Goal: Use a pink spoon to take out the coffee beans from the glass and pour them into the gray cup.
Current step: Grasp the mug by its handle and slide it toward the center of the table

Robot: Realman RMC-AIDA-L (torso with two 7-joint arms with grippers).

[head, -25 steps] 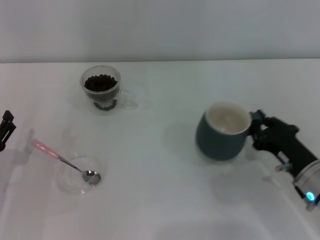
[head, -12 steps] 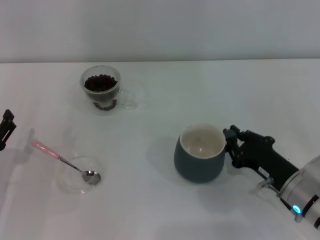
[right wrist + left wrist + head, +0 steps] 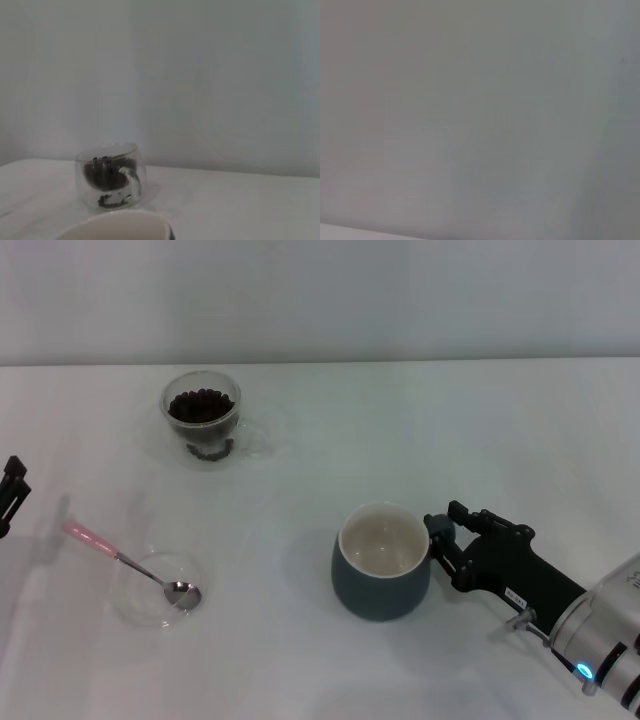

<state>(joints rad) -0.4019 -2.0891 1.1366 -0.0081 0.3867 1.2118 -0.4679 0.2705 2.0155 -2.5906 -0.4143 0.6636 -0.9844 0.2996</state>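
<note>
**Right gripper on the gray cup's handle side, left arm parked at the edge**

From my seat, the right gripper (image 3: 442,537) sits at the right side of the gray cup (image 3: 381,574), its black fingers clamped on the mug at the handle side, near the rim. The cup stands upright on the white table (image 3: 420,430), toward the front and a little right of centre, and I can see its cream inside, with nothing dark in it. In the right wrist view only a sliver of that cup's rim (image 3: 117,229) shows at the frame's edge.

Further out, the glass (image 3: 203,416) stands at the back left of the table, well apart from the cup, with the coffee beans (image 3: 201,405) heaped inside it; the right wrist view shows it too (image 3: 111,176), clear handle facing the camera.

The pink spoon (image 3: 131,563) lies at the front left, its metal bowl resting in a shallow clear dish (image 3: 155,590) and its pink handle pointing out over the dish's rim toward the left.

The left gripper (image 3: 10,495) is just visible at the left edge, well clear of everything; I cannot tell how its fingers stand. Its wrist camera gives me only a blank grey surface.
</note>
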